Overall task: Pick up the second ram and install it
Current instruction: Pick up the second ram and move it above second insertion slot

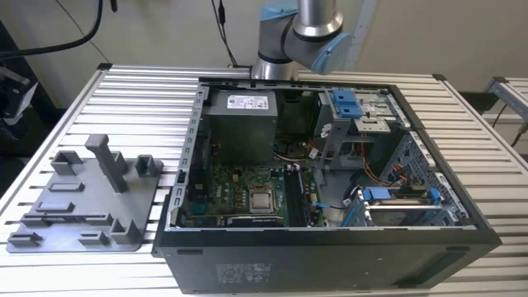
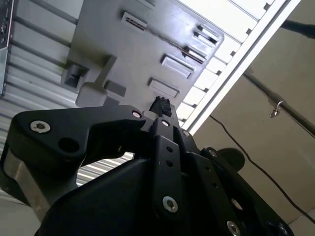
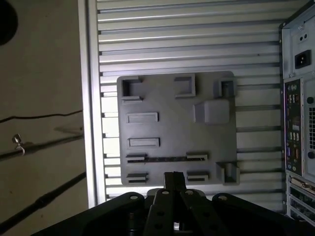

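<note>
Hand (image 3: 174, 179) above ram (image 3: 165, 159) in grey holder (image 3: 174, 128)

Open black metal computer case (image 1: 330, 266) flat on white slatted metal table (image 1: 140, 99), green motherboard (image 1: 222, 185) and square silver processor chip (image 1: 262, 201) inside. Just beside it, towards the exterior view's left, grey plastic holder tray (image 1: 144, 201) with upright blocks

Hand (image 3: 174, 177) is hanging over one edge of the grey holder tray (image 3: 172, 128), by its long slot, fingers pressed together w/ nothing between; tray is lying flat on slatted desk (image 3: 187, 44); PC case (image 3: 298, 98), rear ports showing, is sitting near tray; cable (image 3: 44, 116) is trailing past desk edge.
</note>
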Robot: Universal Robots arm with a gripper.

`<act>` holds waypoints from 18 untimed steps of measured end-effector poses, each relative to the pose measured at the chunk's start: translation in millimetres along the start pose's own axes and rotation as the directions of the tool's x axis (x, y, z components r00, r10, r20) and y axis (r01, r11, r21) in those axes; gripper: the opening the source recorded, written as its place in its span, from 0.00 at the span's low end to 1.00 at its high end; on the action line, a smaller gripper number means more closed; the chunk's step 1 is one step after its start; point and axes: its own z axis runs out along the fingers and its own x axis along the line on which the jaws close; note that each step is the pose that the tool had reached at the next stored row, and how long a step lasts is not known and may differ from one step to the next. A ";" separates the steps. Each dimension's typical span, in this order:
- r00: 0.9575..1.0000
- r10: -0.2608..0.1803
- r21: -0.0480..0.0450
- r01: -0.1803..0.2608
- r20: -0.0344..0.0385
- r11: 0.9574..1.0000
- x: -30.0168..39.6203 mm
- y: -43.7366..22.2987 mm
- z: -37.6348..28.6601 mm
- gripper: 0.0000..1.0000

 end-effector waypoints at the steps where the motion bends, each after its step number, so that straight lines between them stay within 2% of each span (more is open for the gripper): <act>1: 1.000 -0.006 0.000 0.006 0.000 1.000 0.0 0.0 0.0 0.11; 6: 0.999 -0.050 0.001 0.050 -0.002 0.999 0.0 0.0 0.1 0.11; 10: 0.996 -0.092 0.003 0.092 -0.004 0.996 -0.1 0.0 0.1 0.11; 13: 0.992 -0.126 0.005 0.126 -0.006 0.992 -0.1 0.0 0.1 0.11; 18: 0.983 -0.183 0.007 0.183 -0.010 0.983 0.0 0.0 0.0 0.11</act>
